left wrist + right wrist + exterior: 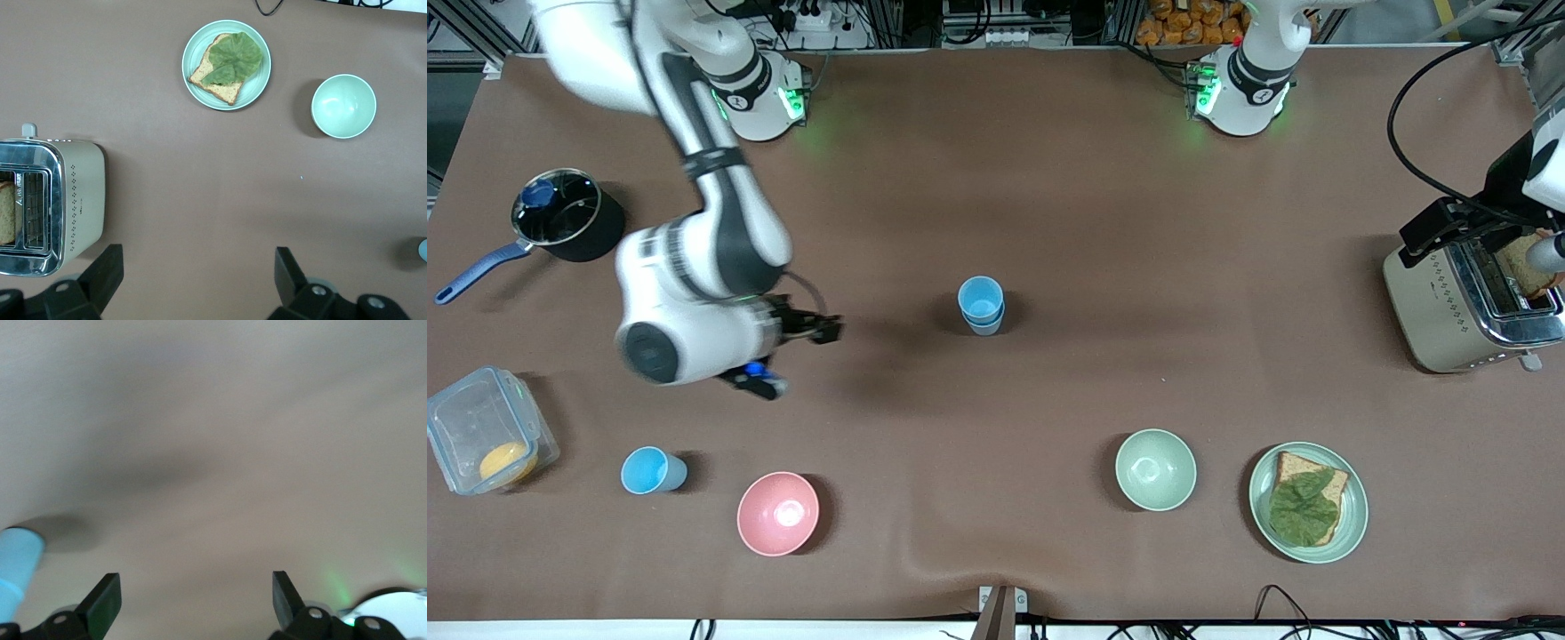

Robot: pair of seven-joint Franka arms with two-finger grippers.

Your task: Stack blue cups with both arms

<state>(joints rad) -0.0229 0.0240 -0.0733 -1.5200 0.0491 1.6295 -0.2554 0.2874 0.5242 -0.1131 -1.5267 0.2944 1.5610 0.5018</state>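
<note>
The two blue cups [981, 305] stand nested in one upright stack at the middle of the table, with a sky-blue inside showing on top. The stack also shows at the edge of the right wrist view [17, 570]. My right gripper [796, 356] is open and empty, over bare table between the stack and the right arm's end, well apart from the cups. In the right wrist view [193, 597] nothing is between its fingers. My left gripper [198, 273] is open and empty, high over the table beside the toaster [53, 207], away from the cups.
A brighter blue cup [654, 469] and a pink bowl [777, 513] stand near the front camera. So do a green bowl [1155, 468] and a plate [1352, 516] with bread and lettuce. A pot [569, 216] and a clear box [480, 427] sit at the right arm's end.
</note>
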